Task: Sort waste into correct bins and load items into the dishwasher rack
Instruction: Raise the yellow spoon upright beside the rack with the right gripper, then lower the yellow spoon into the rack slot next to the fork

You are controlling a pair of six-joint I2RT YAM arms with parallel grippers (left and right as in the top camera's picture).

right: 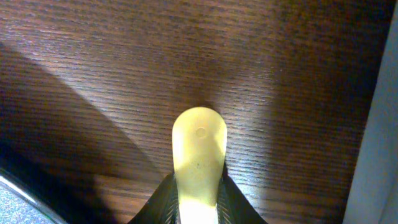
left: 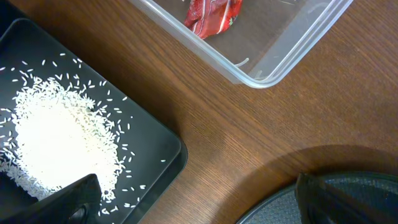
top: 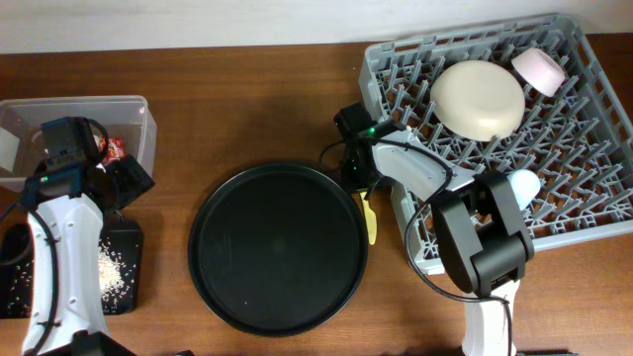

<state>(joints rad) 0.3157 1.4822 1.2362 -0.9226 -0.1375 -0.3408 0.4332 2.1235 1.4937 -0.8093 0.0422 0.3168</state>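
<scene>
Plastic that looks light, stiff and slick, the pale yellow utensil sits pinched at its narrow shaft in the right gripper, at three o'clock from the round black tray; left gripper gapes wide.

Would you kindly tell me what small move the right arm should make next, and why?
Probably lift and carry it to the large grey plastic rack: the right gripper is shut on the pale yellow plastic utensil, which lies on the wooden table just outside the rack.
</scene>
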